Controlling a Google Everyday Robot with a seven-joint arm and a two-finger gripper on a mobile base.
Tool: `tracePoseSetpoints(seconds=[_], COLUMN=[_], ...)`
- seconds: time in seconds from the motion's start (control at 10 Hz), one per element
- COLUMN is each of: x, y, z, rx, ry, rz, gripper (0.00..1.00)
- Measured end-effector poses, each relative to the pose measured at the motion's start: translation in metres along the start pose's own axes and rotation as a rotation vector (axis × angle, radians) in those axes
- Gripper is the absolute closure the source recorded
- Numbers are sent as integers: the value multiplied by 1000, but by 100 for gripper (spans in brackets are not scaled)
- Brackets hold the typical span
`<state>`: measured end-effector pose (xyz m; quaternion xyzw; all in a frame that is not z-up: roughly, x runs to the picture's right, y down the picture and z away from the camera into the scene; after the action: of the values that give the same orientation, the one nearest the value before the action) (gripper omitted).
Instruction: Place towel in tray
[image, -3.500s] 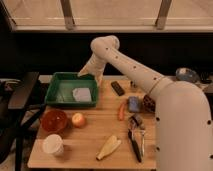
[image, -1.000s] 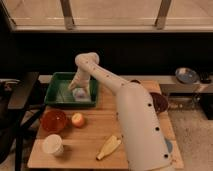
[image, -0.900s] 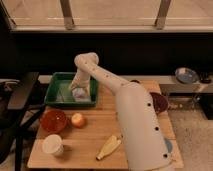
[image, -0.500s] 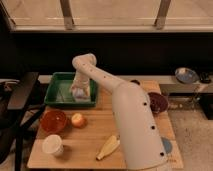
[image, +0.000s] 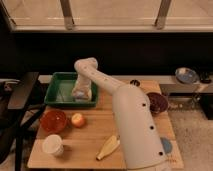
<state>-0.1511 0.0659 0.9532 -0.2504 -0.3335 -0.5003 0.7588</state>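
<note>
Starting nearest: white cup (image: 52, 145) and banana (image: 108, 147) at the table's (image: 95, 131) front edge. Behind them, red bowl (image: 52, 120) with apple (image: 77, 119) just beside it. Further back, green tray (image: 54, 100) at rear left. Gripper (image: 80, 93) is down inside the tray, right half. Pale towel (image: 69, 91) lies on the tray floor right at the gripper; contact unclear. Gripper state: partly open; cannot tell whether it is moving. Dark bowl (image: 157, 102) at far right.

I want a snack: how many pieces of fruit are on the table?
2: an apple beside the red bowl, and a banana near the front. The arm may hide more. The pincer is down in the green tray.
</note>
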Motion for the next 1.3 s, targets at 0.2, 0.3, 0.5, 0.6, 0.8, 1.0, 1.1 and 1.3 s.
tracePoseSetpoints(seconds=[0.2, 0.3, 0.5, 0.6, 0.8, 1.0, 1.1, 1.3], x=[-1, -1, -1, -2, -2, -4, -5, -7], y=[3, 4, 3, 3, 6, 1, -2, -13], z=[1, -1, -1, 0, -2, -19, -36, -78], rx=[-9, -13, -10, -14, -20, 6, 37, 105], ry=[-10, -10, -9, -4, 24, 93, 136, 221], rz=[2, 2, 0, 3, 27, 45, 52, 54], gripper=[57, 67, 87, 97, 100, 100, 100, 100])
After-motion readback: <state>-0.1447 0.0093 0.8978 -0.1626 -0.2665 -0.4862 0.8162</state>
